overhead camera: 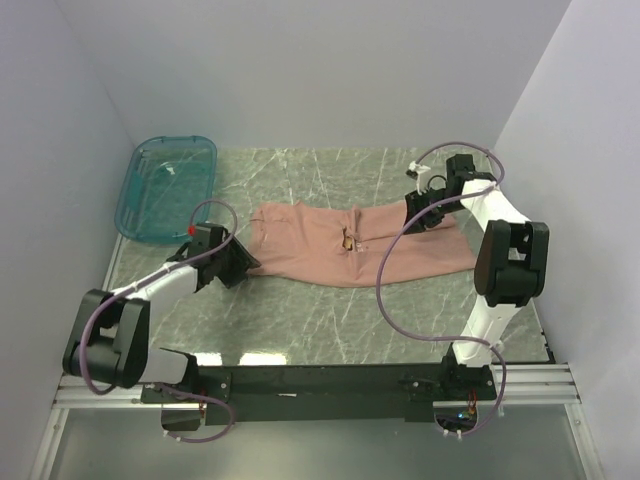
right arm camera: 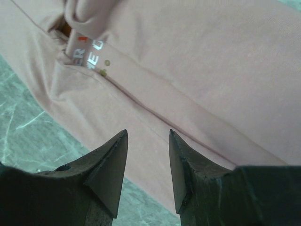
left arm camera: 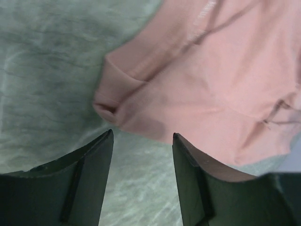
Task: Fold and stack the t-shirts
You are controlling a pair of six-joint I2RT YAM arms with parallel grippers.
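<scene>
Here's the dusty-pink t-shirt (overhead camera: 330,245), lying in a long, folded and creased band across the middle of the green marbled table (overhead camera: 300,330). Off in the far left corner sits the teal bin (overhead camera: 165,185), well apart from the shirt.

Any writing? The right wrist camera has it: white lettering (right arm camera: 87,51) on a fold of the chest, cut off by the crease. An E and an R can be read on one line with a red mark after them, and an E and a C on the line below. The rest is tucked under. Two small dots sit just beside it. The overhead view shows only a small dark speck at the chest, too small to read. The left wrist view catches a faint line of white print near its top edge, too blurred to make out.

Over to the left gripper (left arm camera: 142,136): its jaws stand well apart, nothing between them but bare table, just short of the rolled sleeve cuff (left arm camera: 110,101) at the shirt's left end. That cuff's open end shows only in this view.

The right gripper (right arm camera: 148,135) is low over the shirt's right half, jaws moderately parted, with flat fabric showing in the gap and nothing pinched. From overhead, it is on the shirt's far right shoulder area.
</scene>
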